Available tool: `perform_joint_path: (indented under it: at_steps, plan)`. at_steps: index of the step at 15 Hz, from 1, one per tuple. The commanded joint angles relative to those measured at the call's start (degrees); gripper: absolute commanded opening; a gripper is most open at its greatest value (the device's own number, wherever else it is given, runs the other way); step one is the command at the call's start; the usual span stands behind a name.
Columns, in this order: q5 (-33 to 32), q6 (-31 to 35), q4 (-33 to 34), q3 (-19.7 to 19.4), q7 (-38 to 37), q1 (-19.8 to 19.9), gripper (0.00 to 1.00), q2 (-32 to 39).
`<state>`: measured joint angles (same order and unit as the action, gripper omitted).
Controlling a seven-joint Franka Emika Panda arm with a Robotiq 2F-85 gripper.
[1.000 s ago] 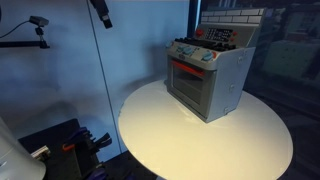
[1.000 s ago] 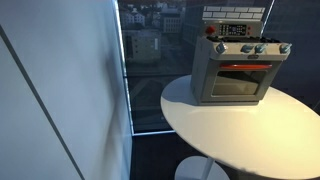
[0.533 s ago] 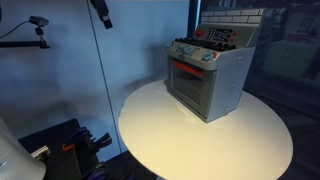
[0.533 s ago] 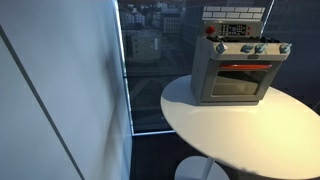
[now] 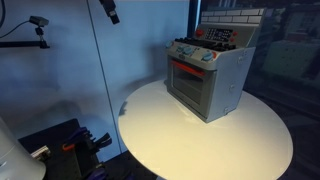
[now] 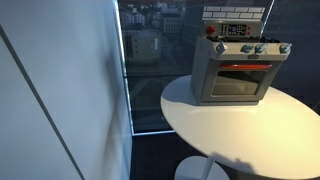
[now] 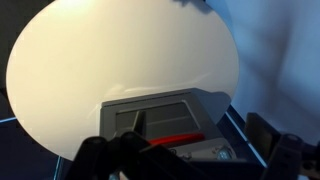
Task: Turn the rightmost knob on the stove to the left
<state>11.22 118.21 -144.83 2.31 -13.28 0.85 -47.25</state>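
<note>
The grey toy stove (image 5: 208, 75) stands at the back of a round white table (image 5: 200, 145) and shows in both exterior views (image 6: 235, 70). Its rightmost knob (image 6: 284, 47) is the pale end one of the front row, by the corner (image 5: 208, 58). My gripper (image 5: 108, 10) hangs high at the top edge, far to the side of the stove and well above it. In the wrist view the gripper (image 7: 190, 165) has its dark fingers spread wide, with nothing between them, over the stove (image 7: 160, 115). I cannot tell the knobs apart there.
A glass wall stands behind the table (image 6: 150, 60). A small camera on a mount (image 5: 38, 20) is to the side. Dark equipment (image 5: 70, 145) lies beside the table. The table's edge drops off on all sides.
In an exterior view my gripper has shifted slightly sideways toward the stove along the top edge. The stove and table have not moved.
</note>
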Motion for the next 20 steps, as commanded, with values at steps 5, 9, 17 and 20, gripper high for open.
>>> perform_joint_path:
  at_steps: [5, 9, 17, 20]
  plan:
    - [0.03, 6.84, 6.6, 0.03, -5.18, 4.24, 1.0, 9.74]
    - [0.41, 10.1, 9.43, -0.68, -8.29, 6.18, 1.0, 15.19]
    - [2.83, 17.6, 12.4, -3.33, -11.99, 6.87, 1.0, 23.58]
    - [2.08, 17.71, 10.8, -3.38, -10.88, 6.71, 1.0, 22.76]
